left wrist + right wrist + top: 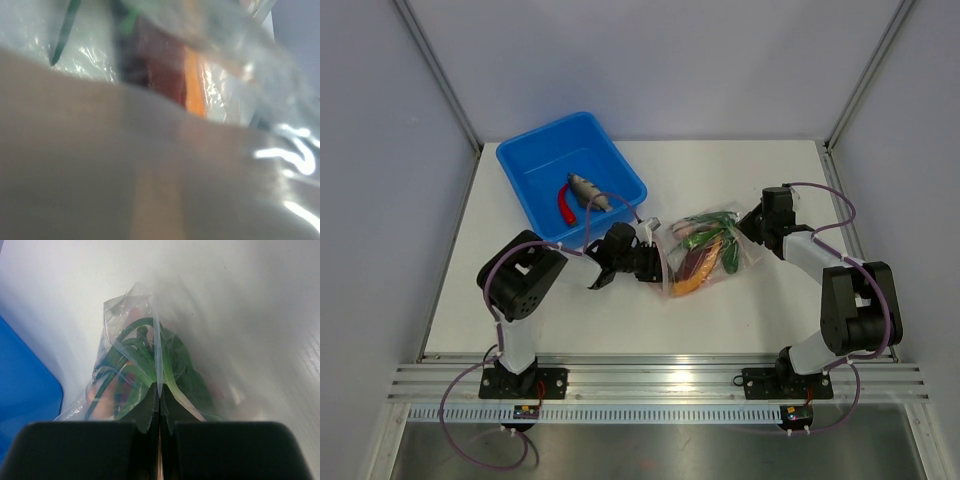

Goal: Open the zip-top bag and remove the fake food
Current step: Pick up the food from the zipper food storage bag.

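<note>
White table (770,300), frame centre: right gripper (159,390) pinched zip-top bag (745,255); left gripper (653,252) at its mouth, spread untellable; emptying underway; next move likely needed a grip on fake food (703,262).

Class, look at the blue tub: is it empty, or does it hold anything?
Not empty. A grey toy fish and a red chili lie inside the blue tub.

Top camera looks down; both wrist cameras crowd the zip-top bag (708,255).
</note>
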Tool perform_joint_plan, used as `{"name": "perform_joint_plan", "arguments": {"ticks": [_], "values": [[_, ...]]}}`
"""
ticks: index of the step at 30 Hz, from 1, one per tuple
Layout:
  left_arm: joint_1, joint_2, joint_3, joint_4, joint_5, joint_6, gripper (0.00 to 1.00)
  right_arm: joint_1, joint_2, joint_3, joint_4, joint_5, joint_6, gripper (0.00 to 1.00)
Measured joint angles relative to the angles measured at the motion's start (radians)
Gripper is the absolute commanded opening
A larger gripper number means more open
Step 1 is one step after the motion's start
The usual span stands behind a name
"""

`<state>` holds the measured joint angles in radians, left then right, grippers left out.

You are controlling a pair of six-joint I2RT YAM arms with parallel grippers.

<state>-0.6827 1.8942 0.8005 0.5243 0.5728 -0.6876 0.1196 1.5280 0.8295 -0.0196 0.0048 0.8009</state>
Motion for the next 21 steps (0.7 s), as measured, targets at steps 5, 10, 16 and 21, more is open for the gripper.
{"name": "perform_joint_plan", "arguments": {"ticks": [5,10,16,21], "values": [[-0.001,0.0,0.0,0.003,0.01,-0.005,0.1,0.0,0.0,0.0,0.0,0.0,0.0,0.01],[-0.003,0.0,0.0,0.009,0.018,-0.004,0.03,0.0,0.0,0.0,0.0,0.0,0.0,0.0],[0.002,-0.003,-0.011,0.027,0.013,-0.013,0.0,0.0,0.0,0.002,-0.045,0.04,0.022,0.0],[0.024,-0.064,-0.09,0.069,-0.027,-0.028,0.0,0.0,-0.001,0.002,-0.087,0.089,0.058,0.0]]}}
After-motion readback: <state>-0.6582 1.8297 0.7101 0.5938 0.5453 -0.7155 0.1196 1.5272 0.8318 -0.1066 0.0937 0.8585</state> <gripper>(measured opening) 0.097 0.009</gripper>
